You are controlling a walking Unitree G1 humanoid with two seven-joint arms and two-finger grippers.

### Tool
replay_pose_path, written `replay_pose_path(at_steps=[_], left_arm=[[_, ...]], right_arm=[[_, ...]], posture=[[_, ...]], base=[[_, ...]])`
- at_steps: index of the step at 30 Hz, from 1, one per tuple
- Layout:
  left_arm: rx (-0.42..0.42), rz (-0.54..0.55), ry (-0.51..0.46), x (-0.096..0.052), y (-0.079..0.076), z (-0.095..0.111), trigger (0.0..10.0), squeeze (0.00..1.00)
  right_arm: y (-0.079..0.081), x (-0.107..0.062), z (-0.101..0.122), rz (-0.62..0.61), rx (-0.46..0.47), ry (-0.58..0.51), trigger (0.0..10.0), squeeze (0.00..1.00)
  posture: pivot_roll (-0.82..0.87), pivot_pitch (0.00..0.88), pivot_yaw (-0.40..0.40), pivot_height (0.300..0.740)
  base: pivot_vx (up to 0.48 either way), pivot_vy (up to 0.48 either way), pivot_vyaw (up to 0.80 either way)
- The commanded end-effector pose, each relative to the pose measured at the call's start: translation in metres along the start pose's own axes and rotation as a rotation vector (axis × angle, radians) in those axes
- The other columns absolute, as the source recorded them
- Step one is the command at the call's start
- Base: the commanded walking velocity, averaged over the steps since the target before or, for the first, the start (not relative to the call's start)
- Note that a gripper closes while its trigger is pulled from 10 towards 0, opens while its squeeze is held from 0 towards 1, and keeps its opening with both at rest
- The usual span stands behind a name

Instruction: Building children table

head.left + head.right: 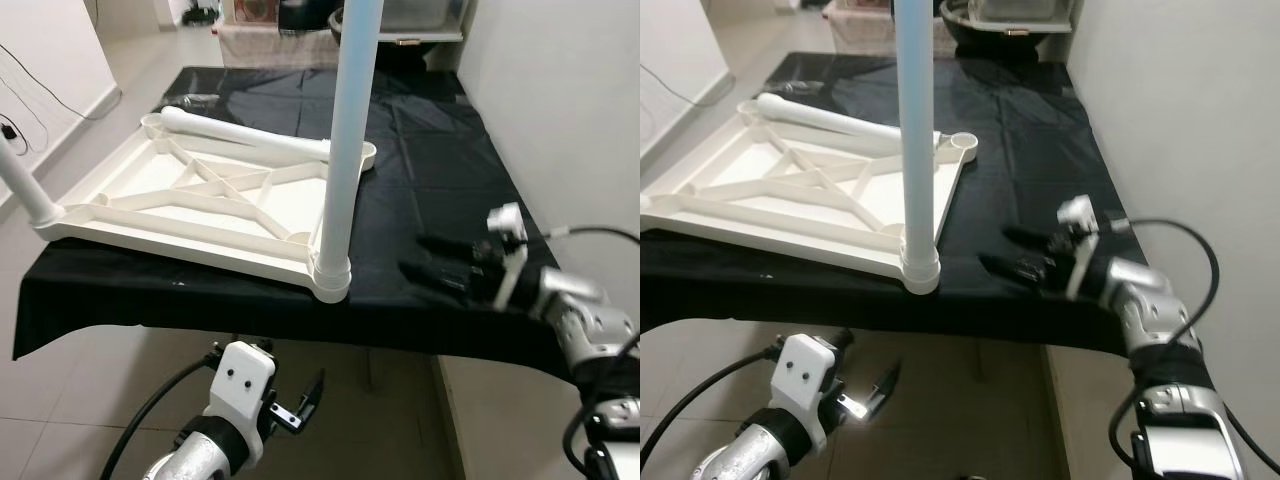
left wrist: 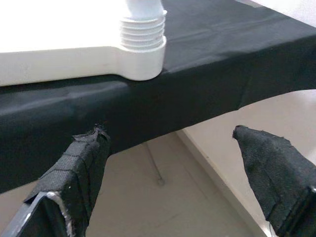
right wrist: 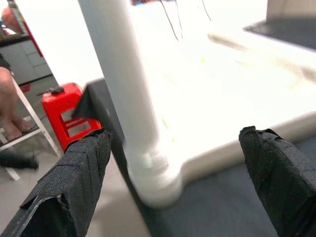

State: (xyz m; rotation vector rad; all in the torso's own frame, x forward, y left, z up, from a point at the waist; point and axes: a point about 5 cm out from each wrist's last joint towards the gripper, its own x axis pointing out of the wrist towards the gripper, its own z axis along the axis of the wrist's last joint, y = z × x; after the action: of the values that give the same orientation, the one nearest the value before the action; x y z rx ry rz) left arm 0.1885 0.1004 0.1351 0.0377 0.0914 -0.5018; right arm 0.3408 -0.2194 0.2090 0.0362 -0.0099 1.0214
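Lying upside down on the black desk (image 1: 430, 170) is the white table top (image 1: 200, 200), with one tall leg (image 1: 340, 150) standing in its near corner. The right claw (image 1: 440, 268) is released, near that leg. The left claw (image 1: 300, 400) hangs released below the desk edge. A bump could tip the leg, I think

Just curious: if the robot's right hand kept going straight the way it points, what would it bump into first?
Probably the upright white leg screwed into the upside-down tabletop. The open right hand points at its base, though depth is hard to judge.
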Motion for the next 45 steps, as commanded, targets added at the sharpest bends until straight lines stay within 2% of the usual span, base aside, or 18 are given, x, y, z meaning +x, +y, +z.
replay_pose_path(at_steps=[1,2,4,5,6,9,10,17,21,33,45], left_arm=[[0.0,0.005,0.016,0.0,0.001,-0.006,10.0,0.0],[0.001,0.011,0.015,0.002,0.002,-0.006,10.0,0.0],[0.001,0.011,0.015,0.002,0.002,-0.006,10.0,0.0],[0.001,0.015,0.014,0.003,0.003,-0.007,10.0,0.0],[0.006,0.013,0.012,0.004,0.003,-0.008,10.0,0.0],[0.009,0.011,0.011,0.004,0.003,-0.008,10.0,0.0],[0.014,0.006,0.008,0.004,0.002,-0.009,10.0,0.0],[0.014,0.007,0.005,0.004,0.001,-0.01,10.0,0.0],[0.019,-0.001,-0.006,0.005,0.0,-0.009,10.0,0.0],[0.024,-0.009,-0.016,0.004,-0.003,-0.008,10.0,0.0],[0.023,-0.01,-0.017,0.004,-0.004,-0.008,10.0,0.0]], right_arm=[[0.004,0.012,0.0,0.029,-0.006,-0.002,10.0,0.0],[0.005,0.021,0.003,0.031,0.002,-0.014,10.0,0.0],[0.005,0.021,0.003,0.031,0.002,-0.014,10.0,0.0],[0.005,0.028,0.006,0.032,0.009,-0.021,10.0,0.0],[0.007,0.033,0.006,0.055,0.016,-0.026,10.0,1.0],[0.009,0.036,0.005,0.072,0.02,-0.028,10.0,1.0],[0.014,0.04,0.004,0.11,0.011,-0.024,10.0,0.0],[0.018,0.046,0.003,0.124,0.015,-0.02,10.0,0.0],[0.019,0.059,0.002,0.098,0.007,0.005,10.0,0.0],[0.02,0.078,0.005,0.066,-0.004,0.009,10.0,0.0],[0.023,0.086,0.006,0.082,-0.003,-0.004,10.0,0.0]], posture=[[0.1,0.059,-0.042,0.74],[0.1,0.051,-0.039,0.74],[0.1,0.051,-0.039,0.74],[0.1,0.051,-0.039,0.74],[0.1,0.046,-0.049,0.74],[0.1,0.046,-0.049,0.74],[0.1,0.049,-0.051,0.74],[0.1,0.05,-0.054,0.74],[0.1,0.056,-0.054,0.74],[0.1,0.063,-0.062,0.74],[0.1,0.066,-0.065,0.74]], base=[[0.0,0.0,0.0],[0.0,0.0,0.0],[0.0,0.0,0.0],[0.0,0.0,0.0],[0.0,0.0,0.0],[0.0,0.0,0.0],[0.0,0.0,0.0],[0.0,0.0,0.0],[0.0,0.0,0.0],[0.0,0.0,0.0],[0.0,0.0,0.0]])
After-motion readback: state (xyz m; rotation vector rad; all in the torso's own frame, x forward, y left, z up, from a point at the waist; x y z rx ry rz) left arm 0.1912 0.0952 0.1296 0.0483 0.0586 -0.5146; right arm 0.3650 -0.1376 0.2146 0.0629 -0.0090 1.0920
